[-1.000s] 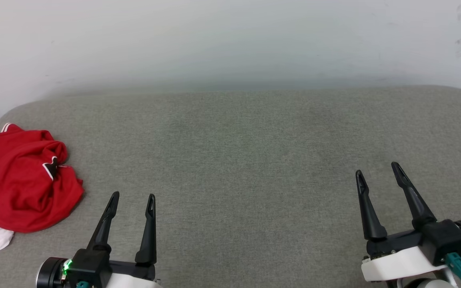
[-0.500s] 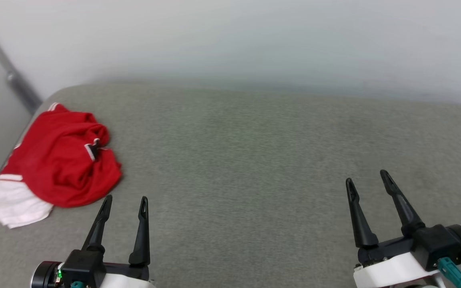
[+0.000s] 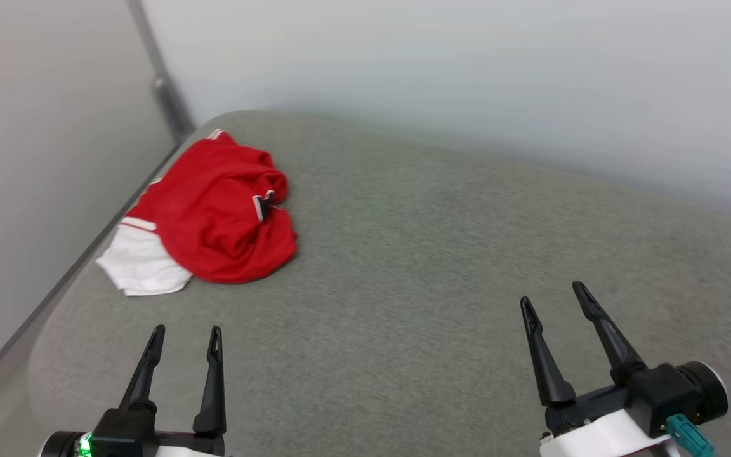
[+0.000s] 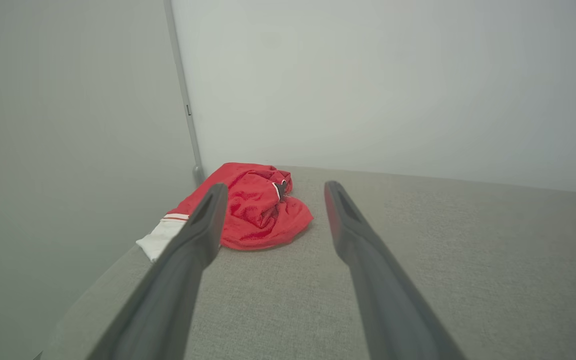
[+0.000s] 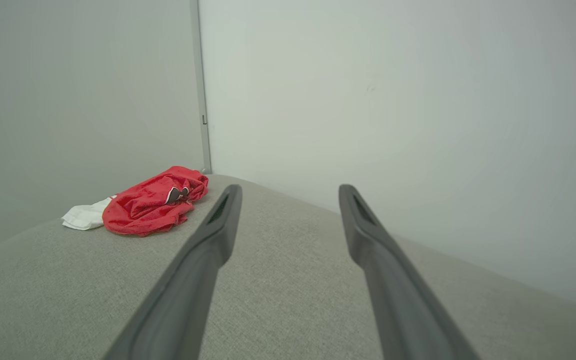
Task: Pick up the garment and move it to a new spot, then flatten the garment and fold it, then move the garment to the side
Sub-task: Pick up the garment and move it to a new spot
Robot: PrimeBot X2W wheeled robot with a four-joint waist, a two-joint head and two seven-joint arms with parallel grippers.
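Head view has swung left over last second: camera turn, not cloth move. Crumpled red jersey garment with white sleeve point(image 3: 213, 216) now nearer view centre, heaped at far-left end of grey fabric-covered bench point(image 3: 435, 285), by wall corner. Left gripper point(image 3: 187, 330) wide open, empty, well short of garment. Right gripper point(image 3: 551, 294) wide open, empty, near right. Judgement: robot squaring up for first pickup. Containers: none; garment lies loose on bench.
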